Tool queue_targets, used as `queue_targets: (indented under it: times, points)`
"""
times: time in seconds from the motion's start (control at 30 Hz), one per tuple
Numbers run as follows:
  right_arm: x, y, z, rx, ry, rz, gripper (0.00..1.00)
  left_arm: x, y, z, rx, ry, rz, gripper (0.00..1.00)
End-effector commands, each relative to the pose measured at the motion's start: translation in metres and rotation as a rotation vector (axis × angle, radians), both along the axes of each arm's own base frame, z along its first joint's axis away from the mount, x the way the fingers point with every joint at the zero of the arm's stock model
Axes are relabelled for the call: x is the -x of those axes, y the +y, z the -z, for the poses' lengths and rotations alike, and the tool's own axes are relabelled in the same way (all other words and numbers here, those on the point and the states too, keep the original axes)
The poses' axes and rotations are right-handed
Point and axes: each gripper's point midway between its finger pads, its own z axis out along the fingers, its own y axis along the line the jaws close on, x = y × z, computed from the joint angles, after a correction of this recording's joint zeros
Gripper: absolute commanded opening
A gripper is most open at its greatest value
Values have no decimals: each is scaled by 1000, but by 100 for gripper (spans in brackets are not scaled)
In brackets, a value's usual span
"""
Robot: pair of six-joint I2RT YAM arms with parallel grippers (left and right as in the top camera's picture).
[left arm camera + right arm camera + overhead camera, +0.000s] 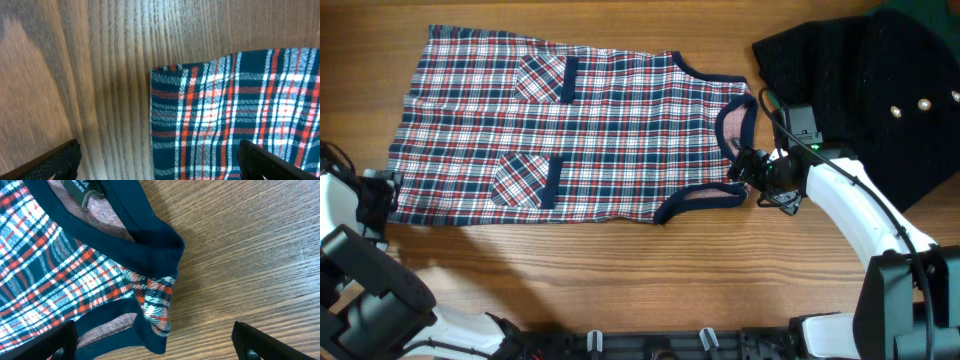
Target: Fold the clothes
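Observation:
The clothes, one sleeveless plaid garment [570, 120] in red, white and navy, lie spread flat on the wooden table [650, 270], hem to the left and neck to the right, two patch pockets facing up. My left gripper [386, 197] is at the hem's near left corner, open; in the left wrist view the gripper [157, 162] straddles the edge of the plaid cloth [235, 110]. At the near shoulder strap my right gripper [750, 176] stands open. The right wrist view has the gripper [155, 342] over the navy-trimmed strap end [156, 300], with nothing held.
A black garment [880, 90] with small metal studs lies at the back right, just beyond my right arm. Bare wood runs along the table's front, below the plaid garment. Arm bases stand at the front edge.

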Motion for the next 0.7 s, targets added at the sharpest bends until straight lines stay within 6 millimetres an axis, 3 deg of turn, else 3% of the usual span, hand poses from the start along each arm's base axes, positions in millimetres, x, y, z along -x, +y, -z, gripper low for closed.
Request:
queue_targets:
  times: [0.0,0.13,0.43,0.67]
  points:
    - [7,5,8,-23,33,4,100,3,3,3,-6,5,-20,100]
    - [8,4,9,-21,33,-4,100,-3,1,3,5,-22,-13,98]
    - [10,5,10,-20,38,-22,100,-5,18,1,-77,-11,-20,94]
    - [11,6,9,-27,42,-23,100,-8,18,30,-36,16,-17,92]
